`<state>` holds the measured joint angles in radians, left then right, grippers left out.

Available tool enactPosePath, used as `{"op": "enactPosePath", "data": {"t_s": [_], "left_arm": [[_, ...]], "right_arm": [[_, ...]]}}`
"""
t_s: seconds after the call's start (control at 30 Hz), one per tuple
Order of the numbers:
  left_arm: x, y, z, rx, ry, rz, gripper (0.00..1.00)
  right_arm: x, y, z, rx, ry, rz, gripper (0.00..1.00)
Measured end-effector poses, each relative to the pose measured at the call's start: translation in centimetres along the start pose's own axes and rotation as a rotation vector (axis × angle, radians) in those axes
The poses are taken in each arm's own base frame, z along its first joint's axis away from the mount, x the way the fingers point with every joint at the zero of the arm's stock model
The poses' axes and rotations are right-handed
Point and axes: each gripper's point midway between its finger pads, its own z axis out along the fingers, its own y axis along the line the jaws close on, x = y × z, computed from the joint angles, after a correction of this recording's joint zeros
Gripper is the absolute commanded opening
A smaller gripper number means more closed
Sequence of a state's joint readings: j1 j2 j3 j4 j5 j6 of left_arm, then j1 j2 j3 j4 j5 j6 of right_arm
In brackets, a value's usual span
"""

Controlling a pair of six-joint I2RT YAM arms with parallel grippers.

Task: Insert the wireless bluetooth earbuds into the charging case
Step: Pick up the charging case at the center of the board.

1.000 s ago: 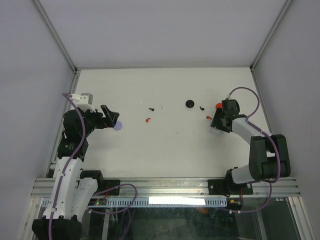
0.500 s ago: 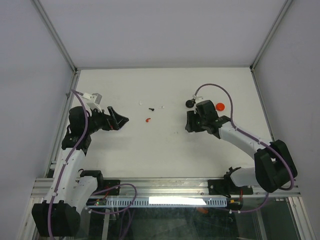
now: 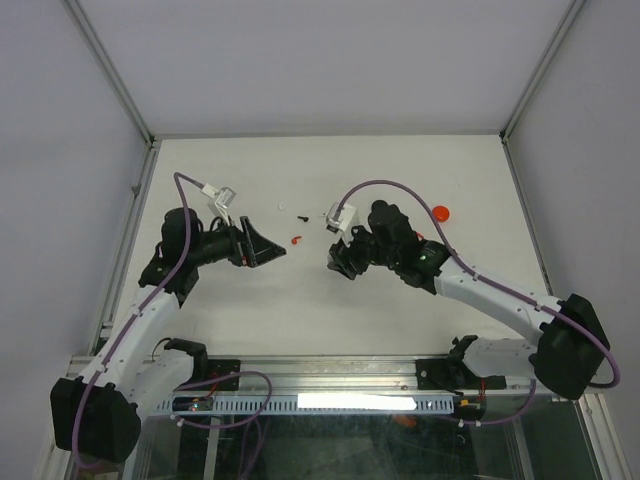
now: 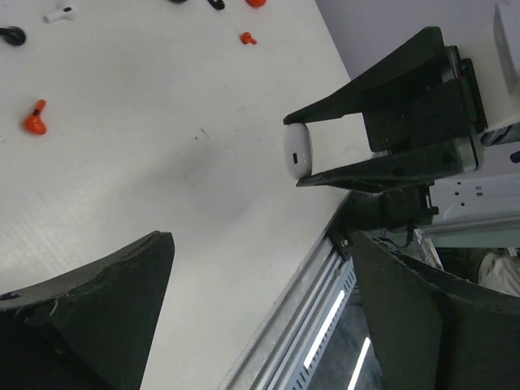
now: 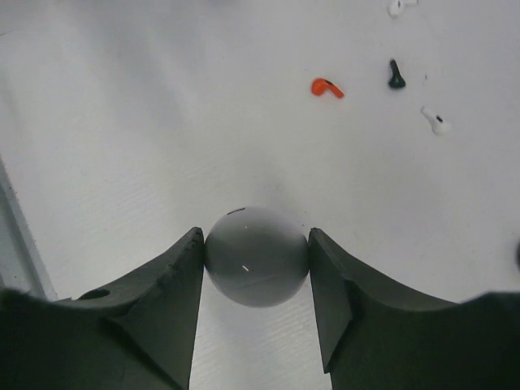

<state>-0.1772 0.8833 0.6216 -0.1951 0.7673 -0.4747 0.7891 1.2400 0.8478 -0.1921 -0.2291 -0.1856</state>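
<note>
My right gripper (image 5: 256, 237) is shut on a round white charging case (image 5: 257, 257), one finger on each side, held above the table. The left wrist view shows that same case (image 4: 297, 151) edge-on between the right gripper's fingers. My left gripper (image 3: 274, 250) is open and holds nothing, its jaws facing the right gripper (image 3: 336, 262) across a short gap. Earbuds lie loose on the table behind them: a red earbud (image 3: 296, 238), a black earbud (image 3: 302, 214) and a white earbud (image 3: 283, 204). The right wrist view shows the red earbud (image 5: 327, 87), the black earbud (image 5: 395, 74) and a white earbud (image 5: 436, 121).
A red round case (image 3: 440, 212) lies at the back right, behind the right arm. Another red earbud (image 4: 248, 37) shows in the left wrist view. The table's near edge with its metal rail (image 3: 330, 372) runs below both grippers.
The right gripper has carried the case left from the right side to the table's middle. The left gripper has swung right, toward it, and stayed open.
</note>
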Motion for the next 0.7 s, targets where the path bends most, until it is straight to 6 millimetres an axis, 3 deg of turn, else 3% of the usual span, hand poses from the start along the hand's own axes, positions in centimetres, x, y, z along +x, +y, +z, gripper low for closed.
{"op": "enactPosePath", "data": {"t_s": [0.27,0.7], "left_arm": [[0.9,-2.5,1.8,0.107,0.056,-0.030,0.84],[3.5,-4.7,3.9,0.204,0.159,-0.066,0.68]], "right_arm": [[-2.8,3.8,-1.1,-0.163,-0.115,-0.329,0.45],[-5.5,7.1,-1.1,-0.279,-0.172,-0.646,0.46]]}}
